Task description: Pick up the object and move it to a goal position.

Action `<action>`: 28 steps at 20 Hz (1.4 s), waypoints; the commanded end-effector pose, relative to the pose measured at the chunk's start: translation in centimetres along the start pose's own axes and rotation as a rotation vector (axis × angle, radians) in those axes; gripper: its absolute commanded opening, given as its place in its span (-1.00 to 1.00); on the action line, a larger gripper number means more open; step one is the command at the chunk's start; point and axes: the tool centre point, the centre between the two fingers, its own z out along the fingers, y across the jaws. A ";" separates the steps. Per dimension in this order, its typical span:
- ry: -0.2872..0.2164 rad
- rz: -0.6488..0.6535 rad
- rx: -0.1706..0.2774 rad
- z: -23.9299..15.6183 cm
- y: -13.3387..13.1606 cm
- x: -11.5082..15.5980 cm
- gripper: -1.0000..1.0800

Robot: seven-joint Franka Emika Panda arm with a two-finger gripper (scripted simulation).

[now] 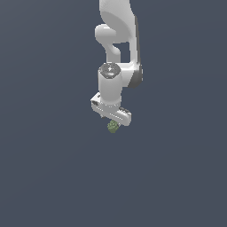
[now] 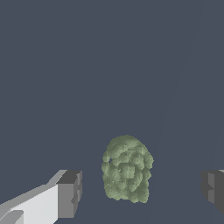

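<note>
wrist view is the useful one here: the gripper (image 2: 140,192) has its fingers (image 2: 70,192) spread wide, with the bumpy olive-green object (image 2: 127,169) sitting between them, touching neither. the exterior view just shows the object (image 1: 112,127) peeking out right under the white gripper (image 1: 111,119), fingers hidden.

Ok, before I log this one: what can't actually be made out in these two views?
- Exterior view: the claw fingers are hidden behind the white hand body, so its opening cannot be read there.
- Exterior view: the olive-green lump is too small to show whether anything touches it.
- Wrist view: the right finger pad is cut off by the picture's edge; gaps show either side of the lump.
- No goal marker shows in either view.
</note>
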 end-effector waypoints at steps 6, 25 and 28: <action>-0.010 0.110 -0.002 1.7 -0.1 -1.7 0.92; -0.012 0.142 -0.004 5.8 -0.1 -2.3 0.92; -0.012 0.143 -0.003 6.7 0.0 -2.3 0.92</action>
